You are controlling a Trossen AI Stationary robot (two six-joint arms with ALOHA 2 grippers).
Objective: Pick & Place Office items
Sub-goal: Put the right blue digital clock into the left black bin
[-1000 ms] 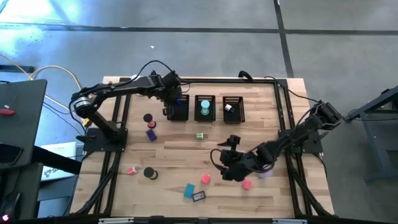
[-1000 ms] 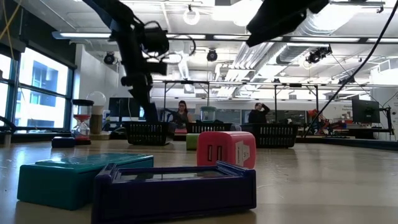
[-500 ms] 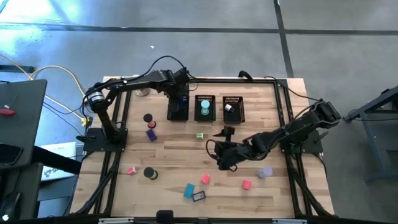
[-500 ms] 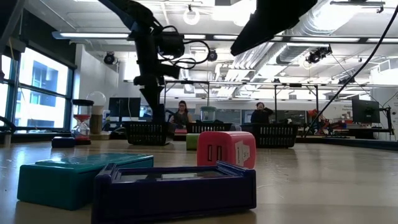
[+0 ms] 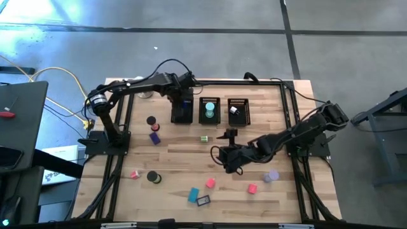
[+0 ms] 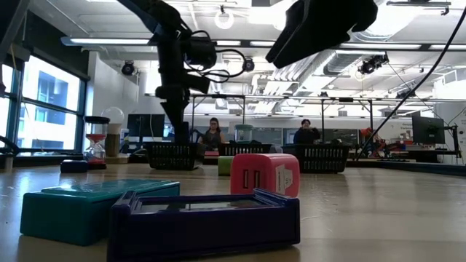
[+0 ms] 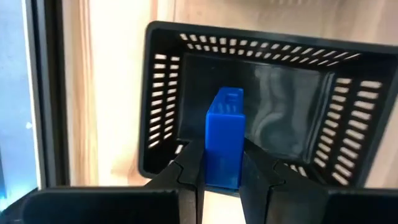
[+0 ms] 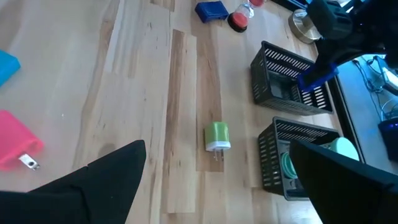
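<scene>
On the left side of the top-down picture, a pink piece [image 5: 134, 173] and a black round roll [image 5: 153, 177] sit low on the wooden table [image 5: 184, 162]. Higher up there is another small black roll [image 5: 151, 120], with a purple block [image 5: 154, 137] just below it. The left gripper [image 5: 184, 102] hangs over the left-most black mesh bin [image 5: 182, 111] near the top middle of the picture. Its fingers are clenched on a blue block [image 7: 222, 138], which the left wrist picture shows standing up between them above the open mesh bin [image 7: 163, 99]. The middle bin [image 5: 209, 111] has a teal round thing [image 5: 210, 111] inside, and the right bin [image 5: 238, 111] has a small white piece [image 5: 233, 110] inside. Just below the bins, near the middle, lies a little green and white plug block [image 5: 204, 138]. Low in the middle are a teal block [image 5: 193, 194], a dark blue flat piece [image 5: 203, 201] just beside it, and a pink plug block [image 5: 210, 183] a bit higher. The right gripper [image 5: 222, 152] hangs over the middle of the table. Its fingers are spread wide, holding nothing, and the right wrist picture shows the green plug block [image 8: 217, 135] lying on the wood between them, farther off. To the right of this gripper lie another pink block [image 5: 252, 188] and a pale purple piece [image 5: 272, 175].
</scene>
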